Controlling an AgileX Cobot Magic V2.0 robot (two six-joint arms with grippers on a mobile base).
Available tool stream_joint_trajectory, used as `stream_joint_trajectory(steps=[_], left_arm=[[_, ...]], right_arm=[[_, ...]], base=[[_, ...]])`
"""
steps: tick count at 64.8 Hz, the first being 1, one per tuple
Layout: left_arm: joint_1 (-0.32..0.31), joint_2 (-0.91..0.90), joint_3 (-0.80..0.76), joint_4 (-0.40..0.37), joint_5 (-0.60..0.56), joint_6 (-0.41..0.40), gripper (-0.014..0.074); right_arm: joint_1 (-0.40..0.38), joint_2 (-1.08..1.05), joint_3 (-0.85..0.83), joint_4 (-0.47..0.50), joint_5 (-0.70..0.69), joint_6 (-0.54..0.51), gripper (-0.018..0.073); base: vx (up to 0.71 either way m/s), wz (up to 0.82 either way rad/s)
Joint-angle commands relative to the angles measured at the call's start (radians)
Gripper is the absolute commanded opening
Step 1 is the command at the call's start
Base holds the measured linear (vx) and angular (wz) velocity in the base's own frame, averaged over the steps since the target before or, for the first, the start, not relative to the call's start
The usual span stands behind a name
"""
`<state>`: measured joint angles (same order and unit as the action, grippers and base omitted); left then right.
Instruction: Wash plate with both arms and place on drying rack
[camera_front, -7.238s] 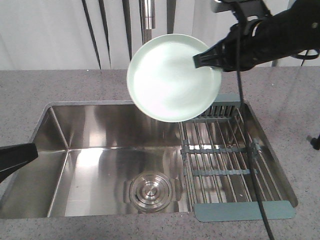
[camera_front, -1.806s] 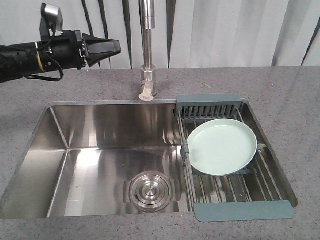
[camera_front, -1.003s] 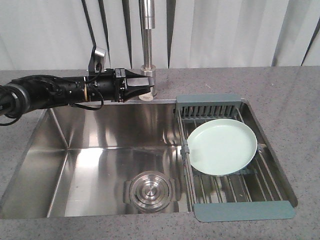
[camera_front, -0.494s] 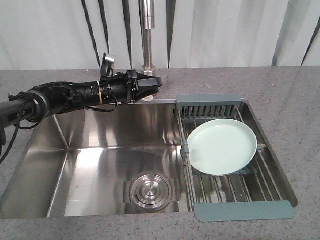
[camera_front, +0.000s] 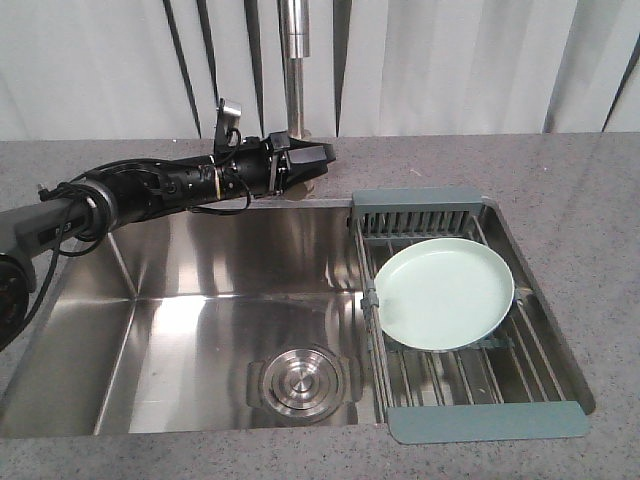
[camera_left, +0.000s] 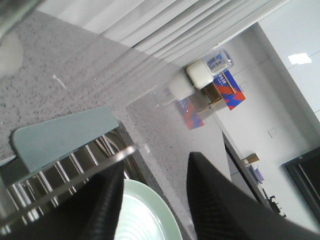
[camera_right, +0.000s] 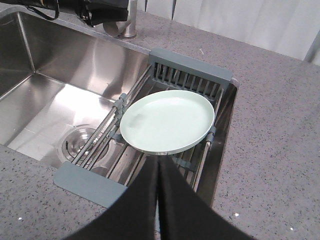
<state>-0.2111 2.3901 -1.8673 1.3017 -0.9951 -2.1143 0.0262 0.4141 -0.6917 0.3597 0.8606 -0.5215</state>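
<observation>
The pale mint-green plate (camera_front: 445, 293) lies flat on the rods of the drying rack (camera_front: 486, 421), which spans the right end of the sink. My left arm reaches in from the left, and its gripper (camera_front: 322, 157) hovers at the base of the faucet (camera_front: 297, 70). In the left wrist view that gripper (camera_left: 156, 165) is open with the plate, the rack's edge and counter showing between its fingers, and the plate (camera_left: 145, 217) and rack (camera_left: 60, 136) lie below. My right gripper (camera_right: 158, 161) is shut and empty, hanging high in front of the rack. It is out of the front view.
The steel sink basin (camera_front: 200, 300) has a round drain (camera_front: 298, 380) near its front. Grey speckled counter (camera_front: 570, 190) surrounds it. A white curtain hangs behind the faucet. The left arm's black cables (camera_front: 120, 175) trail over the sink's left back edge.
The left arm has swung down and right from above the counter to the faucet base. The plate, held over the sink earlier, now rests still on the rack.
</observation>
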Motion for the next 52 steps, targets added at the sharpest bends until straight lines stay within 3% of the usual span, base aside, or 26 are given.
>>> stream_joint_trajectory(steps=[1,22,52], left_arm=[[0.006,-0.055,-0.077,-0.110,0.036,-0.001,0.0307],[0.007,-0.053,-0.184,-0.111,0.104,-0.001,0.0307],[0.033,-0.054,-0.184,-0.145,0.039,-0.001,0.0307]], right_arm=[[-0.007,0.008,-0.024,0.011,-0.059,0.000,-0.0006],[-0.007,0.008,-0.024,0.011,-0.057,0.000,-0.0006],[-0.007,0.008,-0.024,0.011,-0.044,0.000,-0.0006]], base=[[0.00,0.00],[0.00,0.00],[0.00,0.00]])
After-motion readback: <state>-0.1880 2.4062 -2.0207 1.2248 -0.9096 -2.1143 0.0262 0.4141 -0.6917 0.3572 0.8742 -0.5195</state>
